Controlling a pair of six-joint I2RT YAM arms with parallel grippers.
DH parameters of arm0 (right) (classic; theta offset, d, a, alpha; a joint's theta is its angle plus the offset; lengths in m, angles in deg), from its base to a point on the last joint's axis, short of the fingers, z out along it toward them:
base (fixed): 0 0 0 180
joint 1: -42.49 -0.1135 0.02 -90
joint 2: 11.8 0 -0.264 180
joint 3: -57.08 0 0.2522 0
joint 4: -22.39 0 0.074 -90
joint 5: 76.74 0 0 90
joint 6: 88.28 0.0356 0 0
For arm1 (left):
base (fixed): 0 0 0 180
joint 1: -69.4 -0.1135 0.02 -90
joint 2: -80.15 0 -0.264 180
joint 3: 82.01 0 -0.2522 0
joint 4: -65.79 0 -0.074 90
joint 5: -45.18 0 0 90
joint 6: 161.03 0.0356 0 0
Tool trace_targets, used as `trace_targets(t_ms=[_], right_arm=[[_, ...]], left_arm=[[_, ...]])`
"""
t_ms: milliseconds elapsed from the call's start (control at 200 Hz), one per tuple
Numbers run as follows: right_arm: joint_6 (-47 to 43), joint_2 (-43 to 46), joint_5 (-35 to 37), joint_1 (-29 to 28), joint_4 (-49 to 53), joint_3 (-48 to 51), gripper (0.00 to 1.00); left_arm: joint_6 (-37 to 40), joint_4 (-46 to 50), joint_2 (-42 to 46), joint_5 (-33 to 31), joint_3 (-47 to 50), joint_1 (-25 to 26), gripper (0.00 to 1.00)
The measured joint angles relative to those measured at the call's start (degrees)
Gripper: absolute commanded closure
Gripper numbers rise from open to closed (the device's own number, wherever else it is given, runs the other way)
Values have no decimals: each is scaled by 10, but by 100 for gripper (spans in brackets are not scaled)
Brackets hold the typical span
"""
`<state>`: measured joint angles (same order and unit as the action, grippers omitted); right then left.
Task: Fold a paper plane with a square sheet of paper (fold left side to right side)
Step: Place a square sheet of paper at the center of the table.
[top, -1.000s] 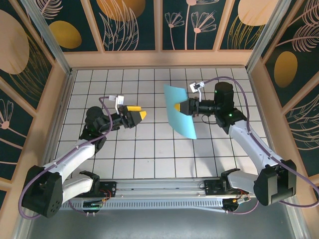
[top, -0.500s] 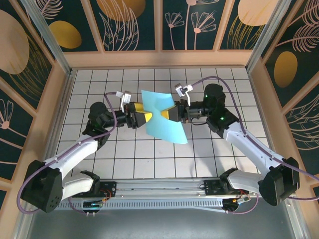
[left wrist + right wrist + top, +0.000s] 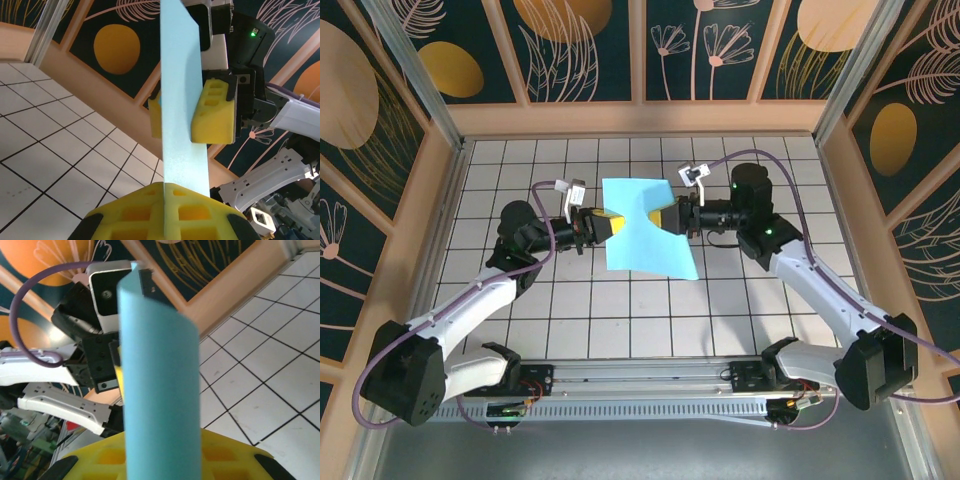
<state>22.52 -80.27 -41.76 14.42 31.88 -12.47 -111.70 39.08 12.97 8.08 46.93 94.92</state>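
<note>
Two pincers share one load. The square sheet of paper (image 3: 645,245) hangs in the air over the middle of the desk (image 3: 570,300), touching no tile, and spans the gap between them.

1. Position. The lowest corner of the sheet points toward the near edge of the desk, right of centre. The upper edge lies toward the far edge.
2. Left pincer (image 3: 603,225). It is closed on the left margin of the sheet. In the left wrist view the paper runs straight into the seam between its yellow pads (image 3: 135,215).
3. Right pincer (image 3: 667,218). It is clamped on the opposite margin, with one pad on each face of the paper.
4. Handling. Judged from these views, the sheet is very light, thin and limp.
   - It bows between the two grips, and in the right wrist view it curls into a rounded trough (image 3: 160,390).
   - It will probably crease wherever it is pinched hard, and it may tear if the pincers pull apart.
   - The surface looks smooth, so a loose grip may slip.
5. Grip points. Take the sheet at its margins or corners, flat between the pads and close to the edge. This keeps the middle free for the left-to-right fold.
6. Markings. The paper is plain turquoise with no print. No brand, label or legible writing is visible on the arms or on the patterned far wall (image 3: 640,50). A green lamp (image 3: 733,188) glows on the right arm.
</note>
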Motion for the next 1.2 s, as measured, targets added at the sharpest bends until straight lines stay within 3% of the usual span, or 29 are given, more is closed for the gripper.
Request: trace_targets(t_ms=[265, 571, 826, 1026, 1201], right_arm=[[-12, 5, 33, 27, 36, 2, 39], [1, 18, 113, 94, 89, 37, 30], [51, -33, 173, 93, 75, 108, 55], [90, -110, 208, 53, 52, 146, 100], [101, -189, 227, 21, 41, 132, 100]], left_arm=[[11, 57, -16, -44, -3, 0, 96], [-16, 134, -109, -103, -3, 0, 100], [17, 281, -236, -177, -60, 1, 100], [55, 369, -265, -229, -87, 3, 100], [80, 405, -273, -247, -102, 3, 100]])
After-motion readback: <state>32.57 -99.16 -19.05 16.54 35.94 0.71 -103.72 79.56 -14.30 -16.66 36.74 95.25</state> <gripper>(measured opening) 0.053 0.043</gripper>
